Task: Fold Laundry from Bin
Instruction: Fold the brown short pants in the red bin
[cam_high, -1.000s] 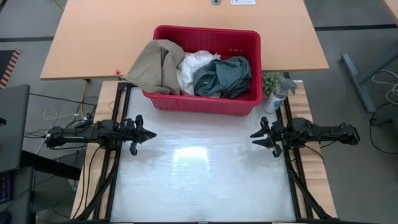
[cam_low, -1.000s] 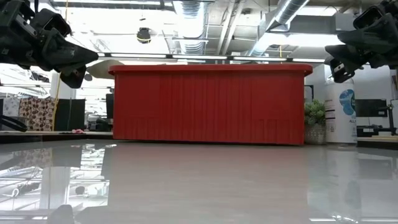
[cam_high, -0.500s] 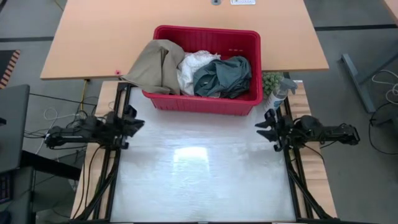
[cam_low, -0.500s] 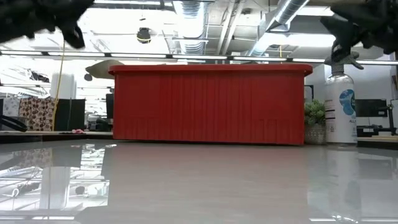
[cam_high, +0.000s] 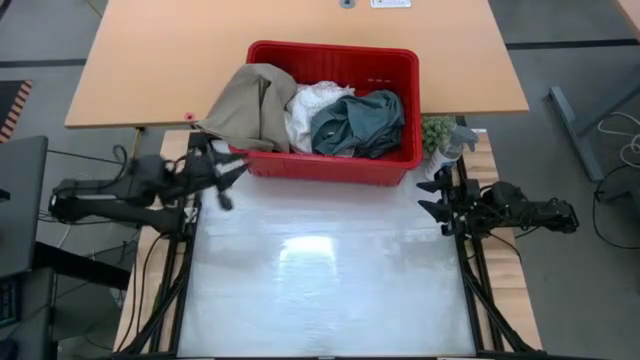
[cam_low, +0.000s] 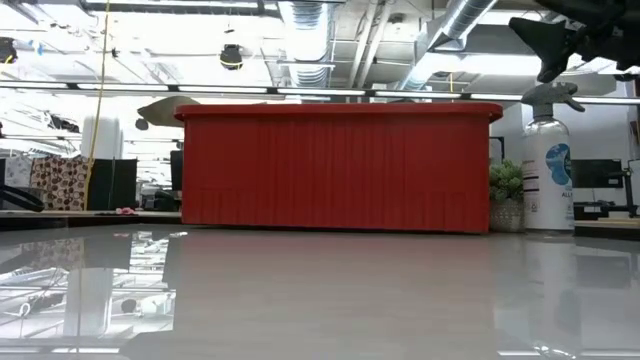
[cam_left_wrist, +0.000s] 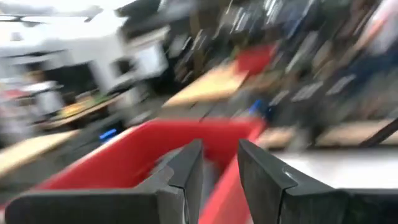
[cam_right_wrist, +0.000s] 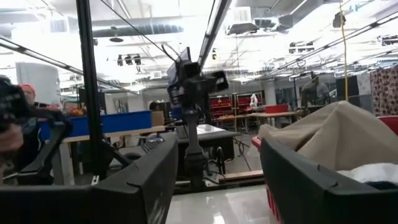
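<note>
From above, the red bin (cam_high: 335, 112) sits at the table's far edge, khaki, white and teal laundry (cam_high: 315, 115) heaped inside; left gripper (cam_high: 228, 178) near its left corner. Low down, the bin's wall shows. Left wrist: fingers narrowly parted. Right wrist: right gripper (cam_right_wrist: 217, 180) wide, empty.

Red bin (cam_high: 330, 165) upright, crumpled laundry (cam_high: 305, 115) inside, khaki overhanging rim

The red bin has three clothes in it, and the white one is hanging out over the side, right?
Not quite. The red bin does hold three clothes, but the one hanging over its side is the beige one, on the left arm's side. The white one sits inside, between the beige and the dark green one. The high view shows this.
</note>
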